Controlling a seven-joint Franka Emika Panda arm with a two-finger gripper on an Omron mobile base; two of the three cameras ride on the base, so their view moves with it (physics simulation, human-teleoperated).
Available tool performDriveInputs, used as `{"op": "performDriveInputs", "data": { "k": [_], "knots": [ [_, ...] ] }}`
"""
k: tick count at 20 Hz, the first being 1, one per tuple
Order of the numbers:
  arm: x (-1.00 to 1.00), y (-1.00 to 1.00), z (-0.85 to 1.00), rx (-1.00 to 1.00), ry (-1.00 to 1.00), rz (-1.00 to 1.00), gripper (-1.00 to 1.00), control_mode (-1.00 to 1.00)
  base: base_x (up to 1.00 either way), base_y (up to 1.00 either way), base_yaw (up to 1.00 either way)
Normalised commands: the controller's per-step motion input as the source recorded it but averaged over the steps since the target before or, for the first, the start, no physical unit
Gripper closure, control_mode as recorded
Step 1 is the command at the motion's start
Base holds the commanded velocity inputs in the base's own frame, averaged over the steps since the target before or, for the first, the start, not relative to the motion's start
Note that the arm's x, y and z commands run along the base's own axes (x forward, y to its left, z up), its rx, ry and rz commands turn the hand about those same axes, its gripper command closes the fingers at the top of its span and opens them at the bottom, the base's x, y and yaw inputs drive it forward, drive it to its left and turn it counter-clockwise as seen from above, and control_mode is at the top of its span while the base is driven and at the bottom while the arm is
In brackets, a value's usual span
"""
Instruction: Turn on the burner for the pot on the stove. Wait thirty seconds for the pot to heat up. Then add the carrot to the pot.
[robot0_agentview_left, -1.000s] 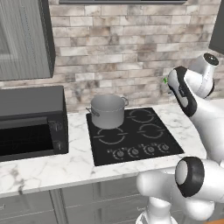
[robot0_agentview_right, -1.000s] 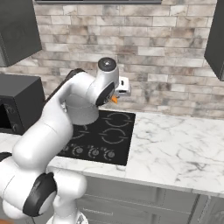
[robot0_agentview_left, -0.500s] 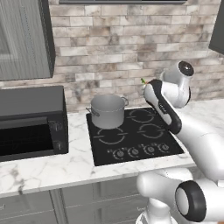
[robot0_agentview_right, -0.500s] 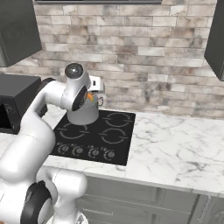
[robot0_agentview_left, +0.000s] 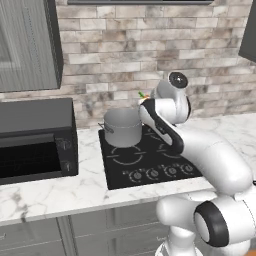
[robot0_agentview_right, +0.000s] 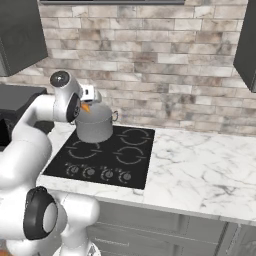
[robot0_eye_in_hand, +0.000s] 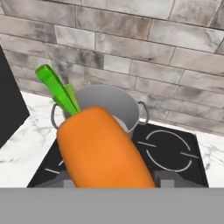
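The end effector is closed around the carrot — orange body between the jaws, green top pointing up and away. It hangs beside the rim of the pot, which sits on the stove's back-left ring, 1 of 4, on the marble worktop.

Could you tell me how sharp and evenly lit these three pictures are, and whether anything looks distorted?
Left base view: even light, no visible shadow beside the pot. Right base view: sharp, no glare on the stove. Hand view: the carrot looms oversized from closeness and slightly soft.
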Motion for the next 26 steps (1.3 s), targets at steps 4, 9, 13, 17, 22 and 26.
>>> {"op": "performDriveInputs", "data": {
  "k": [4, 9, 13, 17, 22, 26],
  "knots": [
    [0.51, 0.38, -0.04, -0.12, 0.10, 0.00, 1.00, -1.00, 0.00, 0.00, 0.00],
    [0.33, 0.06, -0.11, -0.02, 0.00, -0.01, 1.00, -1.00, 0.00, 0.00, 0.00],
    [0.36, 0.00, -0.40, 0.00, 0.03, 0.00, 1.00, -1.00, 0.00, 0.00, 0.00],
    [0.52, 0.04, -0.31, 0.00, 0.12, 0.00, 1.00, -1.00, 0.00, 0.00, 0.00],
    [0.55, 0.20, -0.02, 0.00, 0.17, 0.00, 1.00, -1.00, 0.00, 0.00, 0.00],
    [0.42, 0.19, -0.03, -0.01, 0.18, 0.00, 1.00, -1.00, 0.00, 0.00, 0.00]
  ]
}}
